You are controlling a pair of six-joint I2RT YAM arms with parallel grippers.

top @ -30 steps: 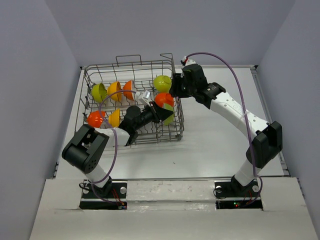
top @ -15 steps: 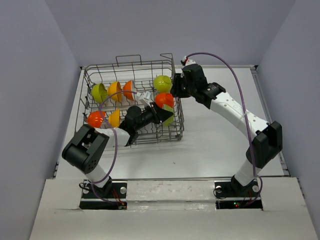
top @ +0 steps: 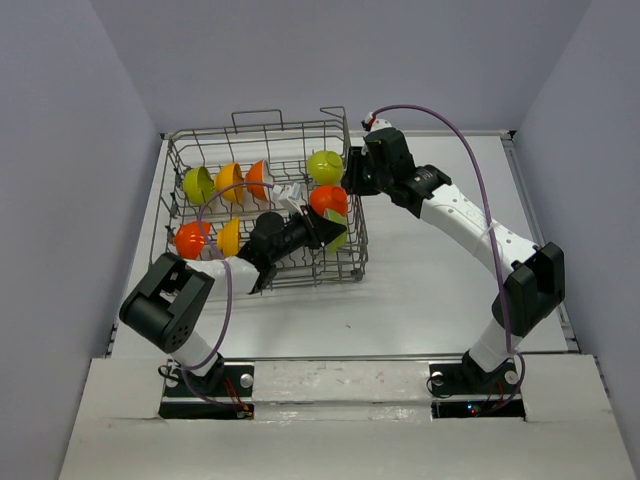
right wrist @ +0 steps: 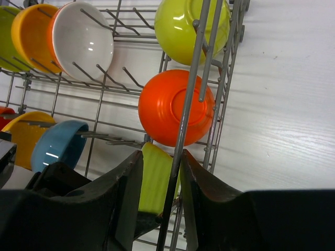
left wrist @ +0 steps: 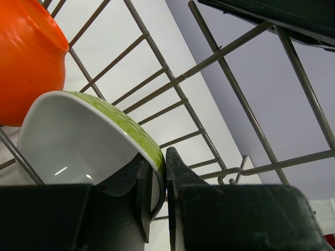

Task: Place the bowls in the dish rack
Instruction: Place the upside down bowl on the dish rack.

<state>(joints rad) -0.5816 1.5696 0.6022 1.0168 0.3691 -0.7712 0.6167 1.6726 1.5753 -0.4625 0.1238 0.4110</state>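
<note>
Inside the grey wire dish rack (right wrist: pixel 183 130), by its right wall, the left gripper (left wrist: pixel 159 172) pinches the rim of a lime green, white-lined bowl (left wrist: pixel 78 141) beneath a red-orange bowl (right wrist: pixel 167 110), while the right gripper (right wrist: pixel 160 157) has its half-parted jaws astride a rack wire, and whether they grip that green bowl cannot be told.

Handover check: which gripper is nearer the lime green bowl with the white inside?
Left. The left gripper pinches the lime green bowl by its rim in the grey wire dish rack; the right gripper is at the rack's right wall, farther back.
</note>
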